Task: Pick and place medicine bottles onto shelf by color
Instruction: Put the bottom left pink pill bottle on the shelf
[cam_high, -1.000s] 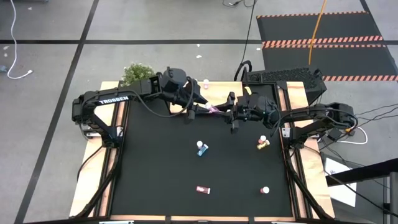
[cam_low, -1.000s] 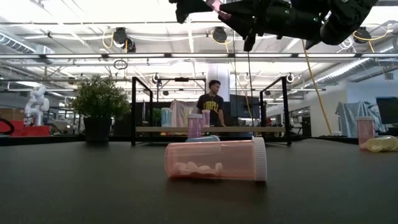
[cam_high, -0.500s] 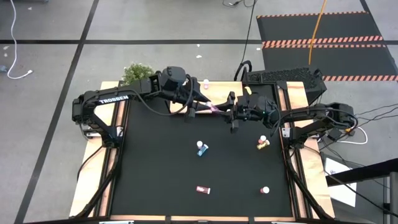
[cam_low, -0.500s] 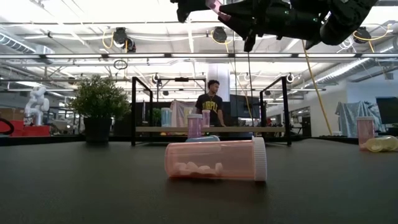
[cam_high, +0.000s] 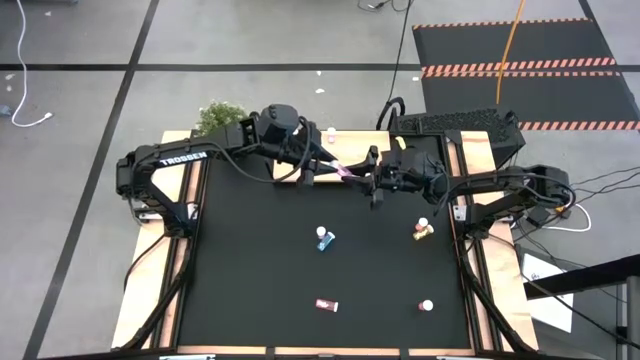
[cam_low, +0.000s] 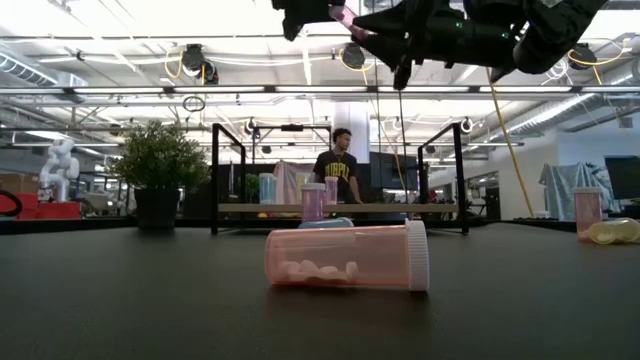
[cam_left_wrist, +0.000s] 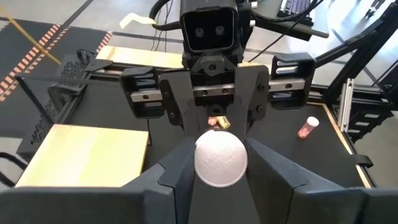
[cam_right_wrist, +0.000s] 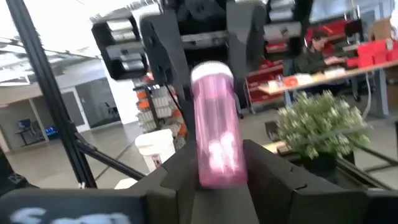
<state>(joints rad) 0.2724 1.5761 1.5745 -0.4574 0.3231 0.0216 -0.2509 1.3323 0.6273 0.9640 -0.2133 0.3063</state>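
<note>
High view: both dark arms meet above the far middle of the black desk (cam_high: 260, 270), roughly at 12 o'clock from the desk's centre. Left claw (cam_high: 335, 167) and right claw (cam_high: 362, 178) face each other, tips nearly touching, with a small pink-bodied, white-capped medicine bottle (cam_high: 343, 172) held in the air between them. Left wrist view: the bottle's white cap (cam_left_wrist: 221, 158) sits pinched between the left claw's two dark fingers (cam_left_wrist: 180, 168). Right wrist view: the pink bottle body (cam_right_wrist: 217, 140) stands between the right claw's fingers (cam_right_wrist: 177, 165), which flank its lower end closely; whether they press on it, cannot tell. On the desk: a blue bottle (cam_high: 325, 239) near centre, a yellow-orange one (cam_high: 423, 230) at 3 o'clock from it, a maroon one lying (cam_high: 326, 305) at 6 o'clock, another white-capped one (cam_high: 426, 305) at 5 o'clock. Low view: a pink bottle lying on its side (cam_low: 346, 257) up close; the light wooden shelf with black uprights (cam_low: 340, 208) at the far edge, a green bushy plant (cam_low: 160, 160) at its 9 o'clock, a person (cam_low: 340, 170) beyond.
</note>
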